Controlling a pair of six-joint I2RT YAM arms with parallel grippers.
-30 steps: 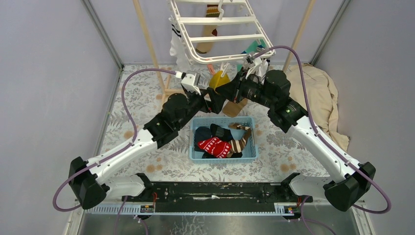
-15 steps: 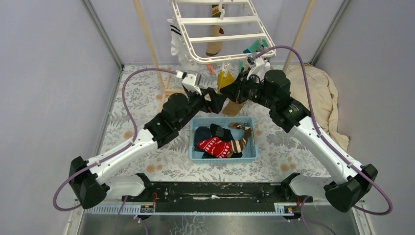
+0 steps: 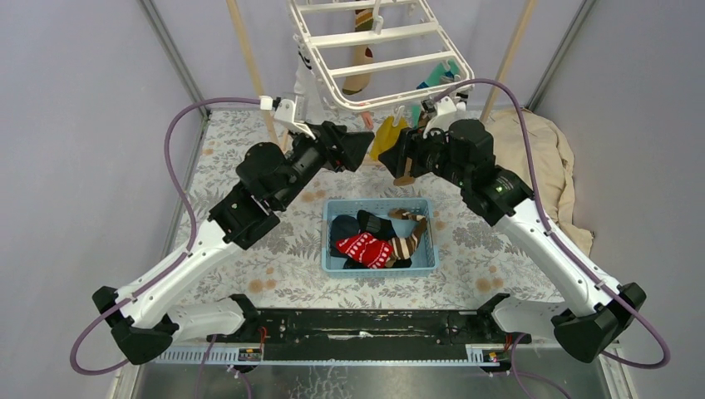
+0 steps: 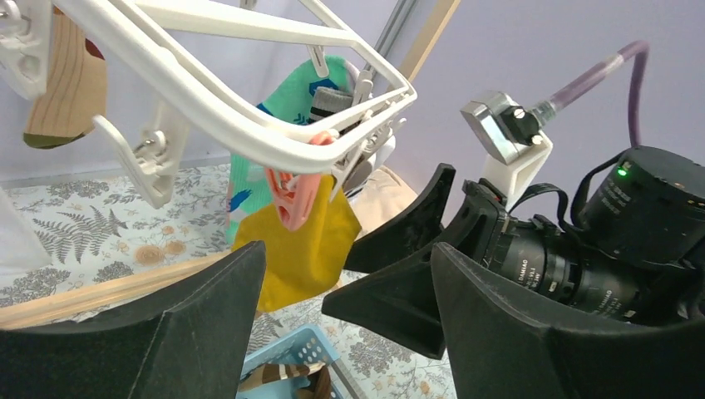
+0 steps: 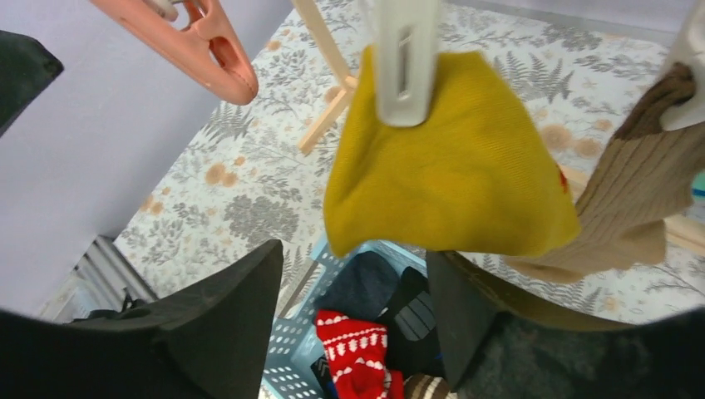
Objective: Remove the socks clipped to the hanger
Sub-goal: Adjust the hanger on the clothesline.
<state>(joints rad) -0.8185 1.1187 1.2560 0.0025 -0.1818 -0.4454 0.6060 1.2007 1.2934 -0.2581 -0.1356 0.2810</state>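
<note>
1 yellow fabric sock [image 3: 387, 136] hangs from a white plastic clip [image 5: 404, 58] at the near edge of the white plastic rectangular drying hanger [image 3: 378, 62]. The right gripper [image 5: 353, 253] has its jaws apart and holds nothing; the sock's lower edge is just above the gap between its 2 fingers. The left gripper [image 3: 357, 148] is spread wide and empty, just left of the sock. The light blue plastic basket [image 3: 378, 202] below holds a pile of mixed socks [image 3: 374, 239].
</note>
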